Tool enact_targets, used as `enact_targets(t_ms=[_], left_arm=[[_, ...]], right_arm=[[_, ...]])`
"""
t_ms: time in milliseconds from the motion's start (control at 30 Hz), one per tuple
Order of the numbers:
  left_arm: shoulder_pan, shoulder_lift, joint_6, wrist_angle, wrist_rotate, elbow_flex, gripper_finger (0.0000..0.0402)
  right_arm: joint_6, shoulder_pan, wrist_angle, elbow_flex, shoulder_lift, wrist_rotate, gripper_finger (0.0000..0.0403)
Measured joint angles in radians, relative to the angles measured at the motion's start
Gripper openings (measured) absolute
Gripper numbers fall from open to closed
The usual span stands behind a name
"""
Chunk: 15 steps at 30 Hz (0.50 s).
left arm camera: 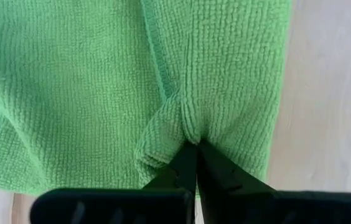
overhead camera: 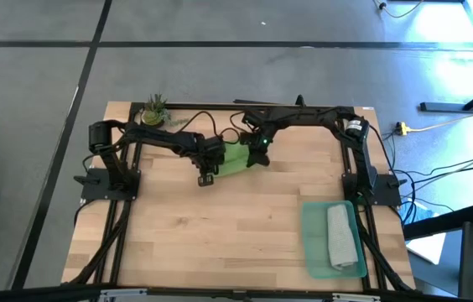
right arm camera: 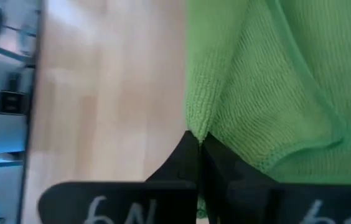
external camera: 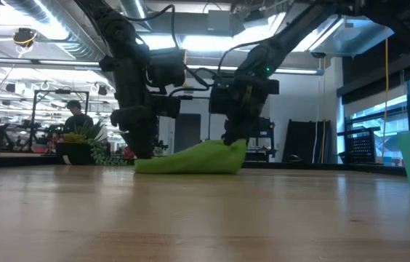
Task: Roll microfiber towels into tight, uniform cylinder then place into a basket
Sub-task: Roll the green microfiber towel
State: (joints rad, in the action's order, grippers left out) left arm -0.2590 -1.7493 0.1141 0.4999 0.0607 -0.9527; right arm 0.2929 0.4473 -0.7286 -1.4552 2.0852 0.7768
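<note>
Pinching one green towel [overhead camera: 235,158], two grippers

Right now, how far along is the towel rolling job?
Done: the grey towel lies rolled in the basket. In hand: the left gripper and right gripper are each shut on the green towel, which is bunched, not rolled. Left: rolling and basketing it.

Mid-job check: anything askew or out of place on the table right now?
Nothing stands out. The grey towel lies rolled in the basket; the green towel is bunched between the left gripper and right gripper, both pinching it.
</note>
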Motion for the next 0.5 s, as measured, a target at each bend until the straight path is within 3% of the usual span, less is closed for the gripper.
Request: enact_targets(t_ms=[500], left_arm=[[0.046, 0.000, 0.100, 0.003, 0.015, 0.000, 0.0000]], right_arm=[[0.027, 0.042, 0.050, -0.035, 0.039, 0.027, 0.0002]])
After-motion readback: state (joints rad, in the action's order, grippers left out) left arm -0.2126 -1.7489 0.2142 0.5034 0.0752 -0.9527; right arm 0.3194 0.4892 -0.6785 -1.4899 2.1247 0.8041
